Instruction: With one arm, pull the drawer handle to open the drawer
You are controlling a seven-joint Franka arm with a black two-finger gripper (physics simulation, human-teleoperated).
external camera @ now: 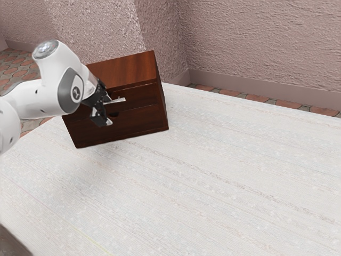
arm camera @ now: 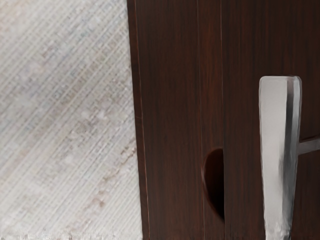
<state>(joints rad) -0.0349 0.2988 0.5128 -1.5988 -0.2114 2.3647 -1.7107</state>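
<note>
1. Looking at the exterior view, I saw the wooden cabinet (external camera: 133, 125) sitting on the white table (external camera: 224, 181), with its drawer (external camera: 144, 96) facing the arm.
2. The gripper (external camera: 107, 110) hovered at the silver handle (external camera: 118, 100), its fingers spread wide and holding nothing.
3. I judged the handle to be rigid, smooth metal and likely slippery, so a grasp across the bar's middle looked best.
4. The drawer seemed stiff rather than heavy, which suited a straight pull.

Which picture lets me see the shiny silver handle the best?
The wrist view. There the handle looks big and close, a silver bar standing out against the dark wooden cabinet. In the exterior view the handle is just a small silver sliver on the cabinet front, right beside the gripper.
</note>
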